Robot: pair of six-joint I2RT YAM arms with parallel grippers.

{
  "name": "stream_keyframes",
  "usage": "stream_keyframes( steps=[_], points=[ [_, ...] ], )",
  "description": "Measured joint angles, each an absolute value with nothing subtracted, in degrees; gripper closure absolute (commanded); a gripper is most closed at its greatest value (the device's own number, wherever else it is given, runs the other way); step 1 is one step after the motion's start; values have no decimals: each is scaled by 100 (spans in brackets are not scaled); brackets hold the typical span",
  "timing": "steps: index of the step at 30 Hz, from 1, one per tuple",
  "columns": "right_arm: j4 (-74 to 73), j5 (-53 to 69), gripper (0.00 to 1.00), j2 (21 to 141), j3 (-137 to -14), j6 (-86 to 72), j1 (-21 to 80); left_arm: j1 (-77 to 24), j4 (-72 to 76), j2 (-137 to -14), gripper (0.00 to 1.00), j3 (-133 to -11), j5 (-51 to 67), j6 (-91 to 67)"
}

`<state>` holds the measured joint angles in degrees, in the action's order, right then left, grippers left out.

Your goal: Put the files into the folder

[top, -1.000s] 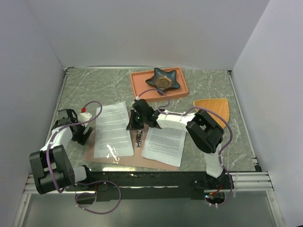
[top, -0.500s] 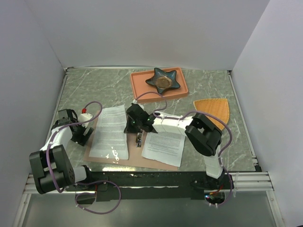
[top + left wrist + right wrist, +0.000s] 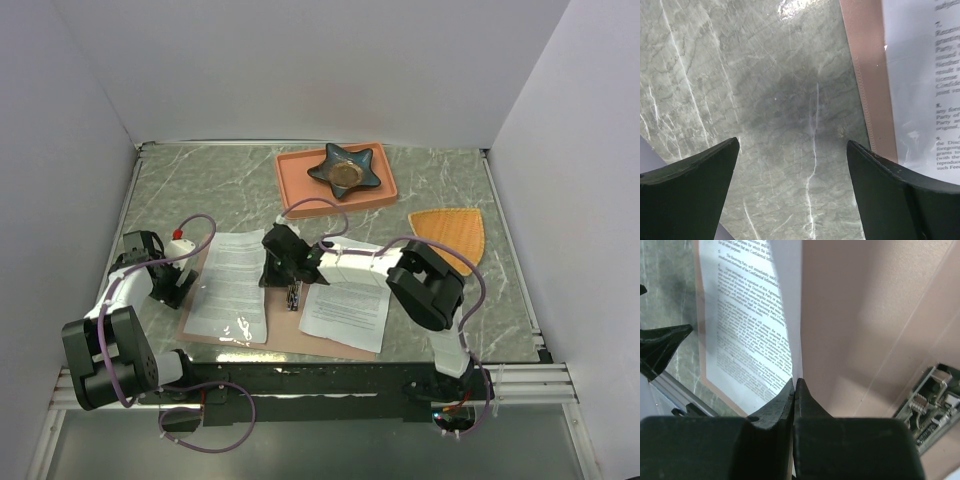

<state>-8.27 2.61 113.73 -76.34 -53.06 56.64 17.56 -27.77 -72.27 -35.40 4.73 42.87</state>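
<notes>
- The folder (image 3: 283, 324) is a thin, flat rectangle of pinkish-brown card, lying open on the grey-green marbled table (image 3: 200, 190) in front of both arms
- A small silver metal clip (image 3: 293, 297) sits at the folder's spine, between the two pages
- The left sheet (image 3: 228, 285) is white paper printed with dense lines of small black text; it lies on the left half of the folder, slightly tilted
- The right sheet (image 3: 345, 305) is the same kind of printed paper, lying flat over the right half of the folder
- Just behind the folder, a salmon-orange rimmed tray (image 3: 300, 187) holds a dark, glossy star-shaped dish (image 3: 345, 170); an orange fan-shaped mat (image 3: 450, 232) lies to the right
- The right arm (image 3: 425, 285) folds at its elbow and stretches leftward, low over the folder, its wrist beside the clip
- The right jaws are pressed fully together, and the left sheet's right edge, curled up off the card, runs straight into their fingertips (image 3: 787, 392), pinched there
- The left arm (image 3: 125, 290) reaches forward along the left wall, wrist bent downward
- The left jaws stand wide apart, holding nothing, their dark fingers (image 3: 690, 175) above bare table just beside the folder's left edge
</notes>
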Motion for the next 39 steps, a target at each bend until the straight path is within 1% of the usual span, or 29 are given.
stream_keyframes(
  steps=[10,23,33,39],
  points=[
    [-937,325,100,11760,-8134,-5146,5649,1754,-2847,-7227,4,-3647,471,4289],
    [-941,462,100,11760,-8068,-5162,5671,1756,-2880,-7227,4,-3712,473,4285],
    [-945,558,100,11712,-7644,-5129,5682,1756,-2897,-7227,4,-3774,473,4283],
    [-1066,626,100,11712,-7738,-4954,5688,1756,-2902,-7227,4,-3806,473,4283]
  ],
)
